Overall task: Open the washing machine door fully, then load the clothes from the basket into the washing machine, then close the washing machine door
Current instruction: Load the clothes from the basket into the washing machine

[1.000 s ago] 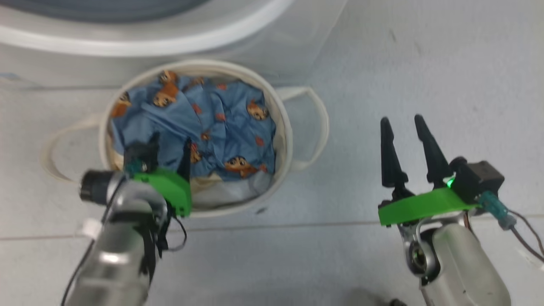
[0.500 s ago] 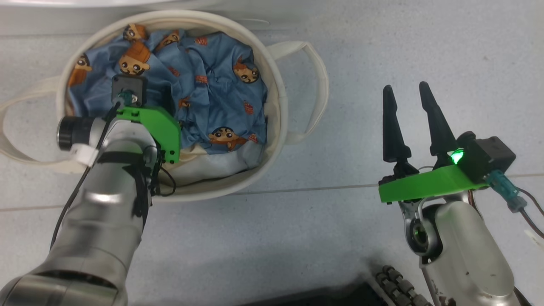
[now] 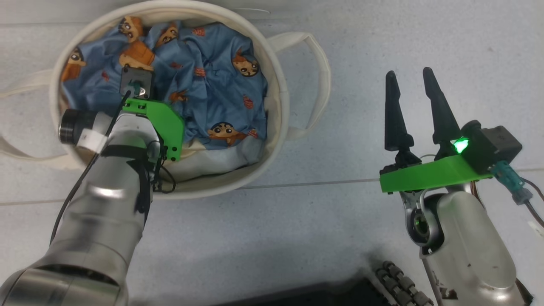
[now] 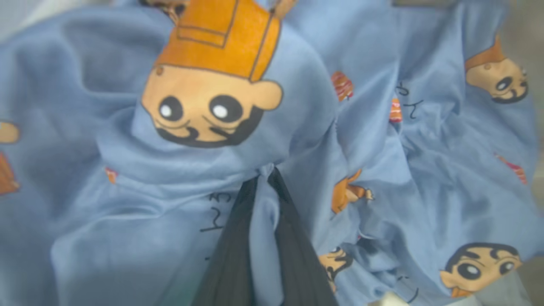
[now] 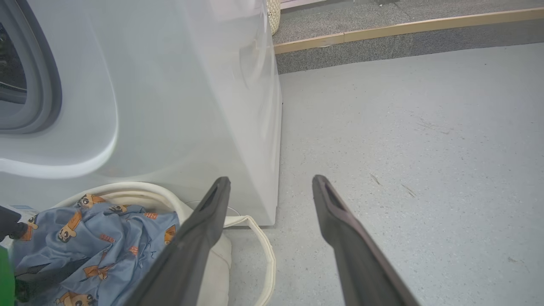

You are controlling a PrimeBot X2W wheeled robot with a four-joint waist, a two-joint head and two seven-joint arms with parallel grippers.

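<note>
**Item:** Found clothes [image 3: 212, 85] bunched inside basket [image 3: 212, 189], blue cartoon print on top, pale cloth [image 3: 221, 159] beneath at 6 o'clock. Located basket on floor [image 3: 382, 42], at 11 o'clock of head view, just beside washing machine [image 5: 170, 85] at basket's 12 o'clock.

**Change:** Recorded left hand [image 4: 264, 180] spread half a sec ago, now pressed together on a ridge of blue fabric, approx centre-left of basket. Confirmed the fold pinched between both fingers [image 4: 238, 238] in left wrist view. Discounted basket's apparent drift, as head camera shifted.

**Meaning (judged):** Pick secured and load step under way, but nothing lifted yet. Next reqs straight lift clear of rim, then carry to opening [image 5: 42, 85] at 12 o'clock. Flagged risk of thin pinch slipping or taking one garment only. Took opening as uncovered, so door step judged done.

**Other:** Noted right hand [image 3: 409, 71] spread, empty, over floor at basket's 3 o'clock, well apart.

**Writing:** Spotted small dark script marks on the print, illegible. Read no brand or label.
</note>
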